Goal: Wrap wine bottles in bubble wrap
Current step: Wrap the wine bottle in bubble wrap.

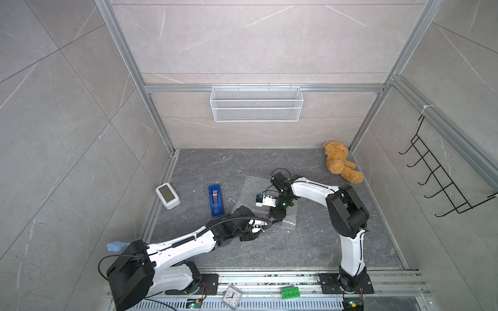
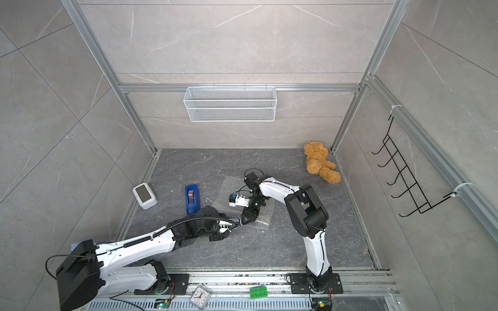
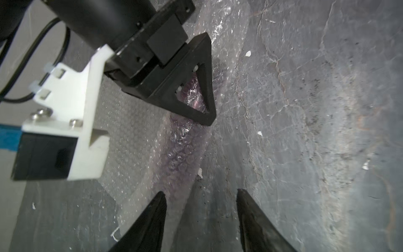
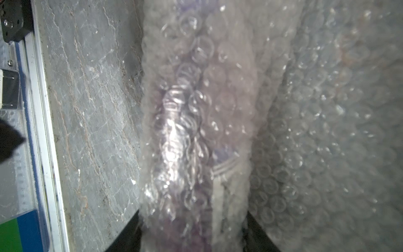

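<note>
Pinches wrapped bottle [image 4: 174, 135] in right claw [image 4: 193, 213], on wrap [image 4: 327, 131]; holds left claw [image 3: 201, 191] spread beside. Dark stone floor [image 1: 269, 247], pale tiled walls [image 1: 256, 48], teddy [image 1: 341, 161] in corner.

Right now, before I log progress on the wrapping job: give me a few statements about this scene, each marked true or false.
1. The bottle lies rolled inside the bubble wrap. True.
2. The teddy bear lies on the bubble wrap. False: it lies near the far corner, apart from it.
3. The left jaws stand apart. True.
4. The tape dispenser is red. False: it is blue.
5. The right jaws sit on either side of the wrapped bottle. True.
</note>
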Available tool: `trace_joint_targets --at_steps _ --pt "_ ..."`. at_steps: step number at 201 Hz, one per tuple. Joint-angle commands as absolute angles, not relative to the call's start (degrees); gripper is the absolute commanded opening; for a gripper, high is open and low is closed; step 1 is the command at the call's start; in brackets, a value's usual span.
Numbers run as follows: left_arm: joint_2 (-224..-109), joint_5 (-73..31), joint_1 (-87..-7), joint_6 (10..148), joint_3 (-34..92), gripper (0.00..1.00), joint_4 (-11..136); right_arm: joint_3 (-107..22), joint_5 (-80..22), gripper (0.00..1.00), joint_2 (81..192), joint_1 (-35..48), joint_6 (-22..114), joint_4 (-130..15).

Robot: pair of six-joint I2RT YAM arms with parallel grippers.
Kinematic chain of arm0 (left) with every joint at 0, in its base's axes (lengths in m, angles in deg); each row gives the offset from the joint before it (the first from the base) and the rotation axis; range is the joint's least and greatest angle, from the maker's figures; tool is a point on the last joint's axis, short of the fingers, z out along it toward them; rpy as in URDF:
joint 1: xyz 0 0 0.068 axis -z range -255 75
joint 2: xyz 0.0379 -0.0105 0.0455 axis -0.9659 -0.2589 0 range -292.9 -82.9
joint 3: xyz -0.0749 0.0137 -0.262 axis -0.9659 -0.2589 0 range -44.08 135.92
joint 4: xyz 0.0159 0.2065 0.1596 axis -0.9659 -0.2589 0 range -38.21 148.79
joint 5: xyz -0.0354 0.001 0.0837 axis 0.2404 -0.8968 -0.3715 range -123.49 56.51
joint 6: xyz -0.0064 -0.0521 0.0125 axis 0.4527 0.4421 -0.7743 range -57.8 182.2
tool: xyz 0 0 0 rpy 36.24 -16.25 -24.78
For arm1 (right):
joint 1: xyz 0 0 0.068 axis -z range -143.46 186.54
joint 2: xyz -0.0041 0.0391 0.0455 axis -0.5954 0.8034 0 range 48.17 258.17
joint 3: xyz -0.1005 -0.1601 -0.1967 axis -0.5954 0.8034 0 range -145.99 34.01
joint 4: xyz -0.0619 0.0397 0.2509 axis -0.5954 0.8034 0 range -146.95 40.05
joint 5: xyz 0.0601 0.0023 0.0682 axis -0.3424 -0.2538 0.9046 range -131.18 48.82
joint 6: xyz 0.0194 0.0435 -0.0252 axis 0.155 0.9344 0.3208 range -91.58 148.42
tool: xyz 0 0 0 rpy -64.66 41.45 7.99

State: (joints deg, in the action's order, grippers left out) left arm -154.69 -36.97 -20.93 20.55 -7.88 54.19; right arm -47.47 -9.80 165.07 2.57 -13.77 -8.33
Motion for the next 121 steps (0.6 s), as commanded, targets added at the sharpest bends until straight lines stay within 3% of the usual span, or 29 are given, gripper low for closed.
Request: trace_joint_targets --at_steps 1,85,121 --pt "-158.71 -38.23 -20.98 8.08 -6.36 0.59 62.88 -46.94 -10.37 0.49 167.96 2.15 -14.47 -1.87" --pt "-170.17 -32.87 -25.40 1.30 -0.85 0.74 63.47 -48.00 -11.63 0.50 169.02 2.11 -14.22 -0.70" --pt "-175.35 -29.38 -26.90 -0.58 1.62 0.75 60.68 -48.08 -12.33 0.52 168.71 2.09 -13.86 -1.31"
